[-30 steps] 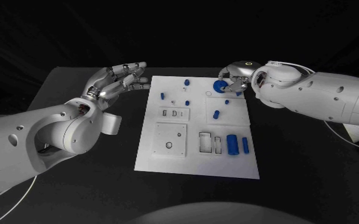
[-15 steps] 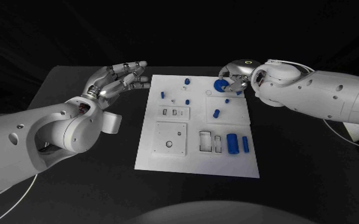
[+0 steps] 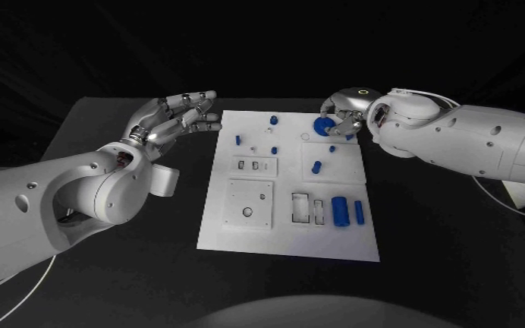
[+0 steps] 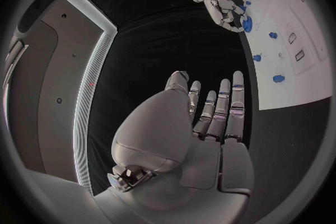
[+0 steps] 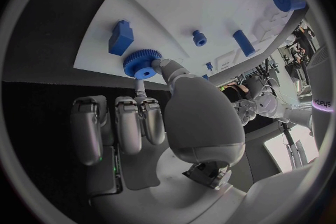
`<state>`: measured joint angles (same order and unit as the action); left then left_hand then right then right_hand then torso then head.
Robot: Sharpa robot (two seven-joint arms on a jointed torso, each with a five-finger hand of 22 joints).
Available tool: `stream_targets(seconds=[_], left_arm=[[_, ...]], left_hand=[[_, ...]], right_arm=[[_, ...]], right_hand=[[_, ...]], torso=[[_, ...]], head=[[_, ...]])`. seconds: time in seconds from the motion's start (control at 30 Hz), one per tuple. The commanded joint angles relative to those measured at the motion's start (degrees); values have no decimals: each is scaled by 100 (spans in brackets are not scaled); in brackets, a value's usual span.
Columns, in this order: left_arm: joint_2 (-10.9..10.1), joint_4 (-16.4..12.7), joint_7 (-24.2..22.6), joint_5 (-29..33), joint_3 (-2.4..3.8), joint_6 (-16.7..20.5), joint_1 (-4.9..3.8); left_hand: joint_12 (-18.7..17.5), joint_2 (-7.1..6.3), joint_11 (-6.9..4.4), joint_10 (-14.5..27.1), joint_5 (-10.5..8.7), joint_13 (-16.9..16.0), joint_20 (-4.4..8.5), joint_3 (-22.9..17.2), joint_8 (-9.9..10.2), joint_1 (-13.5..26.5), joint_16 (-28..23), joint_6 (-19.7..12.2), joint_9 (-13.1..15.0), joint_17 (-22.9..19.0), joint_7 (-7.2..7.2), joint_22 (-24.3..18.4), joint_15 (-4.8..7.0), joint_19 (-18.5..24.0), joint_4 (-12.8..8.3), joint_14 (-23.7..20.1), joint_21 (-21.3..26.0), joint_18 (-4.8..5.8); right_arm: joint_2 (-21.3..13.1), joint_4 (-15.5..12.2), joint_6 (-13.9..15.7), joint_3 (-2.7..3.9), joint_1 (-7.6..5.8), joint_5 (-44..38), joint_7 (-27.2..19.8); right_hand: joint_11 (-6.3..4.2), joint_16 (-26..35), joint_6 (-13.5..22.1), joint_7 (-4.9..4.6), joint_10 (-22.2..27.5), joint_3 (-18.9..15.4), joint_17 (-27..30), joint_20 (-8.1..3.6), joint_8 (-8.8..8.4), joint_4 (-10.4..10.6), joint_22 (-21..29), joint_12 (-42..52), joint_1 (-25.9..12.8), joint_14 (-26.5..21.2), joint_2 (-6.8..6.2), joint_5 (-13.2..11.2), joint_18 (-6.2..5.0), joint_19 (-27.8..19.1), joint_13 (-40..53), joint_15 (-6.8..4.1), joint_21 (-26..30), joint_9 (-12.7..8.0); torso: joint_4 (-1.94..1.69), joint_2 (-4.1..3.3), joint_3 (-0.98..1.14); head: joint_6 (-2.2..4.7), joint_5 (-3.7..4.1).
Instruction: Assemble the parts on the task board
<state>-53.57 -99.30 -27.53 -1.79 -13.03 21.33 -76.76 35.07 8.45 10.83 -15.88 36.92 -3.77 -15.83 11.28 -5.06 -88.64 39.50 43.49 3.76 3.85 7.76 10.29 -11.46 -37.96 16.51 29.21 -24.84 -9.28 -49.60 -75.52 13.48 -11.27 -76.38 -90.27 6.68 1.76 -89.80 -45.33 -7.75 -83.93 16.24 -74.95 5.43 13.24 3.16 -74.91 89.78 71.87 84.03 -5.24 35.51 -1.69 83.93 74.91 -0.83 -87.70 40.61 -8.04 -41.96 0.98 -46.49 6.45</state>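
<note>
Head view: the right hand (image 3: pixel 346 119) pinches a blue gear (image 3: pixel 322 125) over the far right corner of the task board (image 3: pixel 287 238), just inside its far edge. The left hand (image 3: pixel 175 121) hovers off the board's far left corner, fingers spread and holding nothing, black table (image 3: pixel 121 267) beneath it. Two blue cylinders (image 3: pixel 348 212) lie near the board's right edge, well apart from both hands

A blue gear (image 5: pixel 142 64) and blue parts (image 3: pixel 341 211) sit on the white task board (image 3: pixel 287 237), black table (image 3: pixel 131 267).
</note>
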Motion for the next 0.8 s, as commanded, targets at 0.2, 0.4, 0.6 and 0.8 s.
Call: stream_targets(seconds=[0.2,0.4,0.6,0.8], left_arm=[[-30,-12,-18,-40,3,-107,2],[-20,-7,-10,-41,2,-109,2],[5,-4,-1,-41,2,-111,2],[10,-7,11,-41,2,-103,1]], left_hand=[[27,-15,32,-9,30,6,-9,-35,-26,-62,23,4,3,-5,36,-7,-36,45,9,-20,19,75],[27,-15,32,-9,30,6,-9,-35,-26,-62,23,4,3,-5,36,-7,-36,45,9,-20,19,75],[27,-15,32,-9,30,6,-9,-35,-26,-62,23,4,3,-5,36,-7,-36,45,9,-20,19,75],[27,-15,32,-9,30,6,-9,-35,-26,-62,23,4,3,-5,36,-7,-36,45,9,-20,19,75]], right_arm=[[-84,-391,185,-10,-84,38,-107],[15,-703,156,-6,-273,111,-120],[267,-722,-9,-3,-341,153,-132],[597,-573,-136,0,-364,191,-176]], right_hand=[[53,-20,-226,107,-607,29,-1505,48,74,34,-1420,22,-45,597,-43,6,101,393,1509,33,-38,63],[61,-20,-261,107,-607,30,-1505,52,68,50,-1421,22,-72,597,-50,-30,102,395,1509,39,-39,56],[65,-20,-259,102,-607,35,-1505,56,44,57,-1417,22,-85,597,-52,-73,99,387,1509,43,-32,44],[69,-20,-260,101,-607,45,-1505,59,31,58,-1410,22,-84,597,-43,-102,94,370,1509,47,-16,37]], torso=[[-6,-7,-2],[-8,-7,-6],[-33,4,-6],[-20,4,-8]], head=[[13,-9],[4,5],[6,16],[9,-13]])
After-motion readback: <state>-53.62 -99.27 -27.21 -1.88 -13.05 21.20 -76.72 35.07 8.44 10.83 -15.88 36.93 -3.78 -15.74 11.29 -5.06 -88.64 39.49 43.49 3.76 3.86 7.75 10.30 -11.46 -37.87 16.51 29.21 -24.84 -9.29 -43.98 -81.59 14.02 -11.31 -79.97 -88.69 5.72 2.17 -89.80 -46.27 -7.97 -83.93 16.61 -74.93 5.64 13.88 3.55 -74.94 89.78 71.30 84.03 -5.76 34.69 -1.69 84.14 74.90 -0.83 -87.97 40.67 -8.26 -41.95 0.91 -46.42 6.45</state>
